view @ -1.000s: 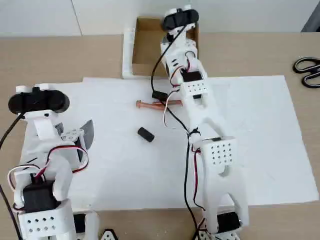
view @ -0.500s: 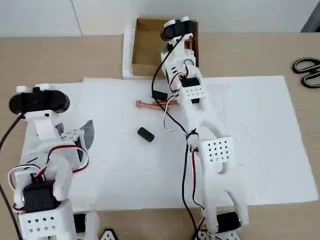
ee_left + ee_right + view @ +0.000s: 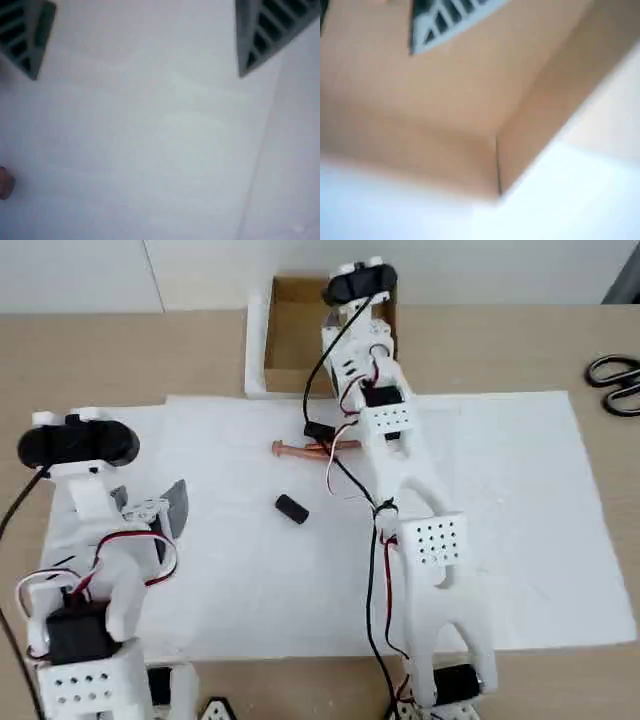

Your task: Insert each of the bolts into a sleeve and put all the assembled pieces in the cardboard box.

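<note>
The black sleeve [image 3: 291, 508] lies on the white sheet [image 3: 500, 490] at three o'clock from the left claw [image 3: 150, 505], well apart; that claw gapes wide, holding nothing. The copper bolt [image 3: 303, 447] lies near the sleeve, at twelve o'clock from it. The right claw [image 3: 355, 310] hangs over the cardboard box [image 3: 285, 335], with the bolt at its seven o'clock. I cannot tell its grip.

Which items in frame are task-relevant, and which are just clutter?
Job:
- copper-coloured metal bolt
- small black cylindrical sleeve
- brown cardboard box

Lying about:
- black-handled scissors, on the wooden tabletop
- white paper sheet, under the parts
</note>
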